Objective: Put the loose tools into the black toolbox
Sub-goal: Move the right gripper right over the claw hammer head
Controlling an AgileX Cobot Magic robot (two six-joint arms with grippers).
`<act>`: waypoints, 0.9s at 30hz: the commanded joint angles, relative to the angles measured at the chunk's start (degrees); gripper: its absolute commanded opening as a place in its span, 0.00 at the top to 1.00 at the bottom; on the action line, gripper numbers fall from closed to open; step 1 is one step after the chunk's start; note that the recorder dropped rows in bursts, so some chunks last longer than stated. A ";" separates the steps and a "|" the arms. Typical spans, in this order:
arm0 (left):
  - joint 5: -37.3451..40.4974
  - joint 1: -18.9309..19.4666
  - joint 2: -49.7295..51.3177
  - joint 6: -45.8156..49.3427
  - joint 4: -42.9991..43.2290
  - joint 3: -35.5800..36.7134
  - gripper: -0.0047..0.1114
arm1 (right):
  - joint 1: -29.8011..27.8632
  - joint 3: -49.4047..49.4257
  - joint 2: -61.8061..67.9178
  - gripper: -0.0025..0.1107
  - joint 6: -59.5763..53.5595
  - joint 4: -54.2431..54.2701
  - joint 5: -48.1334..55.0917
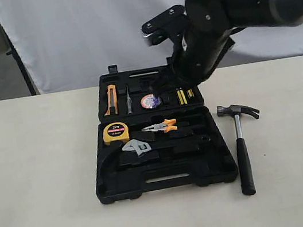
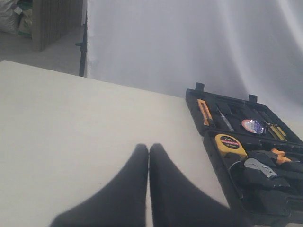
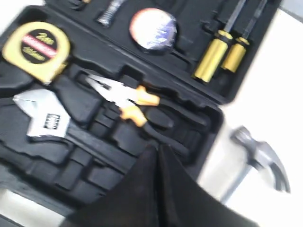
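Claw hammer (image 1: pixel 242 153) lying loose on cream tabletop (image 1: pixel 41 184) just beside open black toolbox (image 1: pixel 114 185), wrench (image 1: pixel 138 146) and tape roll (image 1: pixel 150 101) seated inside, left gripper (image 2: pixel 148 147) and right gripper (image 3: pixel 157 147) both pressed together, white cloth backdrop (image 1: pixel 80 32) behind

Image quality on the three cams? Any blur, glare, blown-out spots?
Exterior view: sharp, with soft even light and no hard shadows around the hammer. Left wrist view: hazy, the white backdrop is washed out, and the left fingers are a dark unfocused silhouette. Right wrist view: blurred throughout, the hammer head is smeared, the tape roll label is unreadable, and the right fingers are out of focus.
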 commanded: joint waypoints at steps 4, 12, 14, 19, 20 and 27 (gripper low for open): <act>-0.41 1.45 -0.18 -0.27 0.25 -0.15 0.95 | -7.81 -0.07 -0.56 0.98 0.55 -0.87 6.18; -0.41 1.45 -0.18 -0.27 0.25 -0.15 0.95 | -10.47 -0.07 1.64 0.98 1.01 -1.38 6.86; -0.41 1.45 -0.18 -0.27 0.25 -0.15 0.95 | -10.47 -0.07 2.78 0.98 1.01 -2.57 7.90; -0.41 1.45 -0.18 -0.27 0.25 -0.15 0.95 | -10.47 -0.07 5.53 0.98 3.76 -7.62 10.62; -0.41 1.45 -0.18 -0.27 0.25 -0.15 0.95 | -10.47 -0.07 6.03 0.98 4.19 -8.49 10.67; -0.41 1.45 -0.18 -0.27 0.25 -0.15 0.95 | -10.47 -0.07 8.38 0.98 5.10 -9.75 9.03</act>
